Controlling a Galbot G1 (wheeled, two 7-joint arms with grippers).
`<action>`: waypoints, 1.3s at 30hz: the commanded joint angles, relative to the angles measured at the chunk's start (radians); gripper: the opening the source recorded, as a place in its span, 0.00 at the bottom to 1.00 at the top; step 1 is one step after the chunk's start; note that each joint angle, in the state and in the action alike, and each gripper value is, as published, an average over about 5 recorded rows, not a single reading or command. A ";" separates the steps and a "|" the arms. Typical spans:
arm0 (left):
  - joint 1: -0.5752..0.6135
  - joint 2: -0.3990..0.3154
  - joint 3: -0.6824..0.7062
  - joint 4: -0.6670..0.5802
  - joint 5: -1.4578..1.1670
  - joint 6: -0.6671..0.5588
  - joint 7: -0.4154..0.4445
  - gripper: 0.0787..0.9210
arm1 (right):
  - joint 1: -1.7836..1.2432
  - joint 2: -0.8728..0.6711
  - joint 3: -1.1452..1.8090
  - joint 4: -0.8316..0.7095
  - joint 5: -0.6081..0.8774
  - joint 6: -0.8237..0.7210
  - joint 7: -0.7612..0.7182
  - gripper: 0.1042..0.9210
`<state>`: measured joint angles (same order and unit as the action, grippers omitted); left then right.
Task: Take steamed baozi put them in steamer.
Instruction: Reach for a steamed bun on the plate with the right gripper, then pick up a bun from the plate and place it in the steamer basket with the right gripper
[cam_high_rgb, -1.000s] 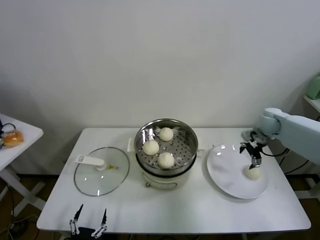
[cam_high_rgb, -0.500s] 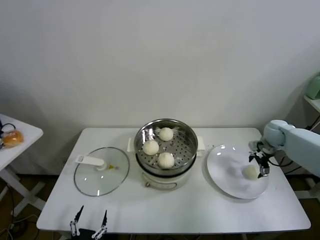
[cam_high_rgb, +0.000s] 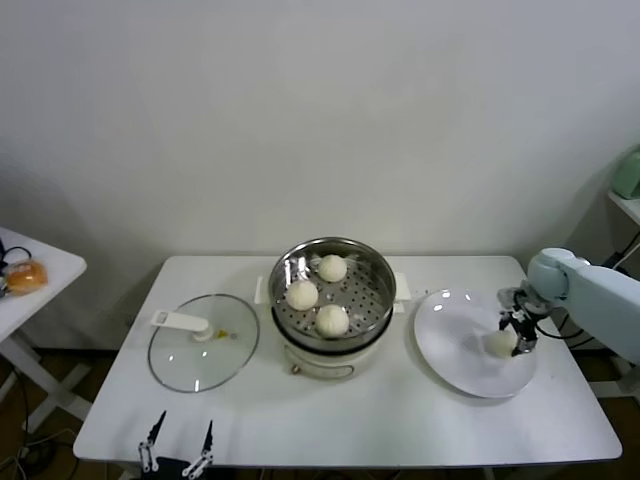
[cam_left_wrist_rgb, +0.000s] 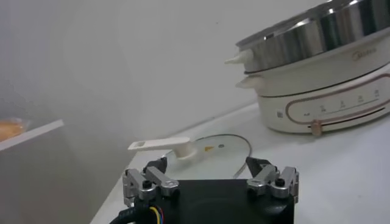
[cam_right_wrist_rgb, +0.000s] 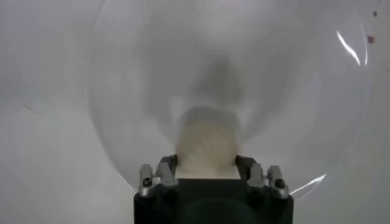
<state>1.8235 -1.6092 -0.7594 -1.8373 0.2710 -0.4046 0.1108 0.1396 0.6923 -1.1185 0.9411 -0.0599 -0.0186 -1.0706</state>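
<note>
The last baozi (cam_high_rgb: 501, 343) lies on the white plate (cam_high_rgb: 450, 345), toward its right side, and our right tool (cam_high_rgb: 518, 335) is down on it. In the right wrist view the bun (cam_right_wrist_rgb: 206, 149) fills the space between the two fingers (cam_right_wrist_rgb: 166, 167), which sit against its flanks, so we judge the tool narrowed onto the baozi, though we cannot tell how firmly it grips.

Three other baozi (cam_high_rgb: 318, 294) already rest in the steamer (cam_high_rgb: 377, 275), which stands at the middle of the table (cam_high_rgb: 400, 420), just left of the plate.

To do this step well, we should squeeze only enough to hold, since soft dough will likely dent or slip. We should lift straight up, clear of the plate's rim, before crossing left, and come over the steamer wall high enough not to clip it. The free patch of the perforated floor looks to be on the right side, away from the three buns.

The glass lid (cam_high_rgb: 203, 342) lies left of the steamer. Our left tool (cam_high_rgb: 178, 445) waits at the table's near edge, its fingers spread wide.
</note>
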 joint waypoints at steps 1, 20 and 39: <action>0.000 -0.049 0.000 -0.001 -0.002 0.000 0.000 0.88 | 0.007 -0.012 0.016 0.020 -0.005 0.004 0.004 0.63; 0.002 -0.049 -0.005 0.002 -0.004 0.002 -0.003 0.88 | 0.816 0.038 -0.526 0.423 0.507 -0.118 -0.028 0.60; -0.008 -0.049 -0.010 0.010 -0.011 0.003 -0.005 0.88 | 0.653 0.293 -0.319 0.460 0.571 -0.285 0.056 0.61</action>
<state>1.8156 -1.6092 -0.7680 -1.8296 0.2616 -0.4018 0.1053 0.8493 0.8608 -1.4884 1.3742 0.4644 -0.2256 -1.0565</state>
